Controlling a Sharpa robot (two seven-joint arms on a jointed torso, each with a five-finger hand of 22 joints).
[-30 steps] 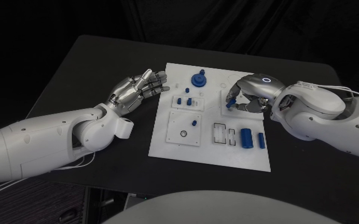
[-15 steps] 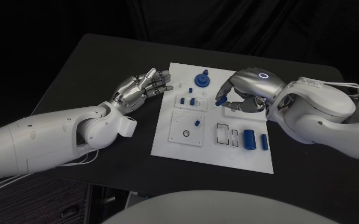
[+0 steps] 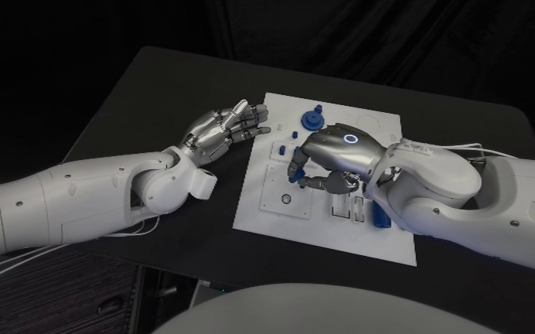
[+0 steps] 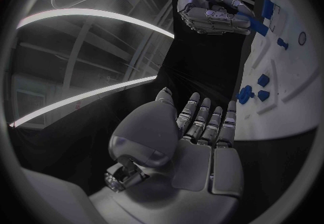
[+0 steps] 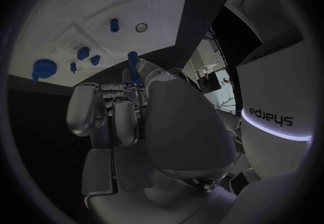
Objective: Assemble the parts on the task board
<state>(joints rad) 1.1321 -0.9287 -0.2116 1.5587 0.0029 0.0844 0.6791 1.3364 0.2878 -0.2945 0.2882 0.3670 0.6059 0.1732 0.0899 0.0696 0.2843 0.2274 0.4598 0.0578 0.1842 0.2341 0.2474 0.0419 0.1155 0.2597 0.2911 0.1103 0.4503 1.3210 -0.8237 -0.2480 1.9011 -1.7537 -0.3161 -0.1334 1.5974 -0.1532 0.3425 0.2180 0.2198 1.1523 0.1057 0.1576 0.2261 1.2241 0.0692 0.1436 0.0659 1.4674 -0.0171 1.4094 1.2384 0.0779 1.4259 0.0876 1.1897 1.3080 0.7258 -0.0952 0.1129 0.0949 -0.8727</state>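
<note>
One small blue cylindrical peg is pinched at the fingertips of the silver right hand, which hangs over the middle of the white plastic task board. In the right wrist view the peg sticks out past the fingertips, its long axis pointing away from the palm toward the board; whether it is square to the surface I cannot tell. To do this step well, I judge the hand should bring the peg's axis upright over its hole, near the round ring or the seated short blue peg, and lower it straight, without side push. The silver left hand holds nothing, fingers extended and a little apart, at the board's left edge, near the large blue knob standing at the far end.
</note>
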